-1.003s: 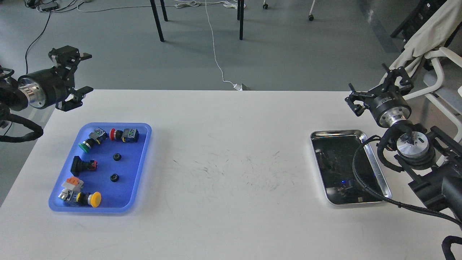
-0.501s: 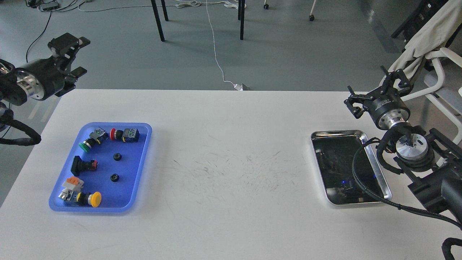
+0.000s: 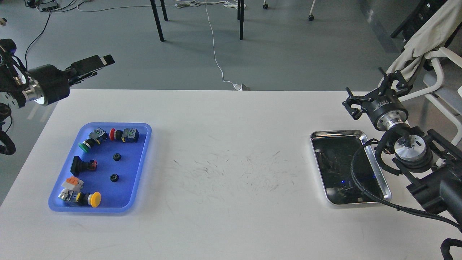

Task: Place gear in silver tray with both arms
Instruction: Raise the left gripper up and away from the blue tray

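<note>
Two small black gears [image 3: 116,156] [image 3: 114,177] lie in the middle of the blue plastic tray [image 3: 142,144] on the left of the white table. The silver tray [image 3: 337,133] sits at the right, its dark reflective bottom holding nothing. My left gripper [image 3: 94,67] hovers beyond the table's far left corner, above and behind the blue tray, seen side-on, open and empty. My right gripper [image 3: 373,91] hovers just behind the silver tray's far right corner, open and empty. The right arm's cable crosses the silver tray's right rim.
The blue tray also holds several push-button switches: green [image 3: 85,144], red [image 3: 113,134], black [image 3: 81,165], yellow [image 3: 94,199]. A chair with beige cloth [image 3: 426,39] stands behind the right arm. Table legs and floor cables lie beyond the table's far edge.
My left gripper has turned about its wrist to a side-on pose and reached to the right and slightly up. My right gripper has stayed essentially still. The trays and gears have not moved.
</note>
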`<control>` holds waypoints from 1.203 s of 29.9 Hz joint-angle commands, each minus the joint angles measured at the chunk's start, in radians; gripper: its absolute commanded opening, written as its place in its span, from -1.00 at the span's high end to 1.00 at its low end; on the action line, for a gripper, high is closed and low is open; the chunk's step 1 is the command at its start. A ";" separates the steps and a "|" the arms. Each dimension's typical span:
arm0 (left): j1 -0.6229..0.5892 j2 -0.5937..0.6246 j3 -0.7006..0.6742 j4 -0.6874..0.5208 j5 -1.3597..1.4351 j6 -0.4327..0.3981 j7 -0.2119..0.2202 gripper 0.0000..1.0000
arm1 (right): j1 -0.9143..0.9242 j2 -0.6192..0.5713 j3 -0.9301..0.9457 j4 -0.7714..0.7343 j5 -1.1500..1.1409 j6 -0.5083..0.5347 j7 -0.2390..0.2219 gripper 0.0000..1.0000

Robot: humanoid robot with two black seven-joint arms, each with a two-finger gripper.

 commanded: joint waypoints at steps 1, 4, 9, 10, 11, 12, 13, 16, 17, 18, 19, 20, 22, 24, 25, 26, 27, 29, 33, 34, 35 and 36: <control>-0.005 0.019 0.003 0.014 0.002 0.015 -0.001 -0.97 | -0.007 -0.002 0.001 0.001 -0.001 0.000 0.000 -0.98; -0.008 0.039 -0.005 0.022 -0.004 -0.013 -0.001 -0.97 | -0.007 -0.002 0.001 0.001 -0.001 0.000 0.000 -0.98; 0.007 0.041 0.004 0.002 0.060 -0.010 -0.001 -0.97 | -0.007 -0.001 -0.001 0.001 -0.002 0.000 0.000 -0.98; 0.009 0.044 0.004 -0.006 0.088 -0.013 -0.001 -0.97 | -0.007 -0.002 -0.001 0.001 -0.005 0.000 0.000 -0.98; 0.009 0.044 0.004 -0.009 0.128 -0.012 -0.001 -0.97 | -0.007 -0.002 -0.001 0.001 -0.005 0.000 0.000 -0.98; 0.010 0.044 0.006 -0.009 0.184 -0.010 -0.001 -0.97 | -0.007 -0.002 -0.001 0.001 -0.007 0.000 0.000 -0.98; 0.007 0.044 0.004 -0.012 0.240 -0.012 -0.001 -0.97 | -0.007 -0.002 -0.001 0.001 -0.007 0.000 0.000 -0.98; 0.009 0.047 0.004 -0.056 0.361 0.007 -0.001 -0.97 | -0.007 -0.002 -0.002 0.001 -0.022 0.000 0.000 -0.98; 0.007 0.053 0.004 -0.069 0.395 0.017 -0.001 -0.97 | -0.007 -0.002 -0.002 0.001 -0.027 0.000 0.000 -0.98; 0.009 0.061 0.004 -0.081 0.422 0.027 -0.001 -0.97 | -0.007 -0.002 -0.002 0.001 -0.030 -0.002 -0.001 -0.98; 0.009 0.067 0.006 -0.095 0.441 0.036 -0.001 -0.97 | -0.007 -0.003 -0.002 0.001 -0.035 -0.002 0.000 -0.98; 0.009 0.073 0.012 -0.116 0.471 0.047 -0.001 -0.97 | -0.009 -0.005 -0.004 0.001 -0.042 -0.002 -0.001 -0.98; 0.010 0.081 0.032 -0.133 0.543 0.079 -0.001 -0.97 | -0.018 -0.005 -0.004 0.001 -0.058 -0.006 -0.001 -0.98; 0.010 0.085 0.058 -0.136 0.578 0.106 -0.001 -0.97 | -0.021 -0.006 -0.002 0.003 -0.062 -0.013 -0.001 -0.98; 0.001 0.090 0.055 -0.150 0.564 0.094 -0.001 -0.97 | -0.021 -0.008 0.001 0.003 -0.062 -0.016 -0.001 -0.98; -0.004 0.098 0.056 -0.152 0.546 0.084 -0.001 -0.97 | -0.021 -0.008 0.001 0.003 -0.062 -0.017 -0.001 -0.98; -0.004 0.107 0.061 -0.146 0.541 0.081 -0.001 -0.97 | -0.022 -0.009 0.001 0.003 -0.062 -0.017 -0.001 -0.98; -0.005 0.118 0.060 -0.138 0.519 0.073 -0.001 -0.97 | -0.022 -0.009 0.007 0.001 -0.062 -0.017 -0.001 -0.98; 0.007 0.131 0.063 -0.126 0.530 0.079 -0.001 -0.97 | -0.027 -0.006 0.015 0.004 -0.061 -0.016 -0.001 -0.98; 0.005 0.133 0.063 -0.120 0.519 0.070 -0.001 -0.97 | -0.027 -0.005 0.013 0.004 -0.062 -0.016 -0.001 -0.98; 0.007 0.135 0.063 -0.133 0.507 0.050 -0.001 -0.97 | -0.027 -0.002 0.013 0.004 -0.062 -0.016 -0.001 -0.98; 0.010 0.139 0.063 -0.159 0.515 0.030 -0.001 -0.97 | -0.027 -0.002 0.010 0.003 -0.062 -0.016 -0.001 -0.98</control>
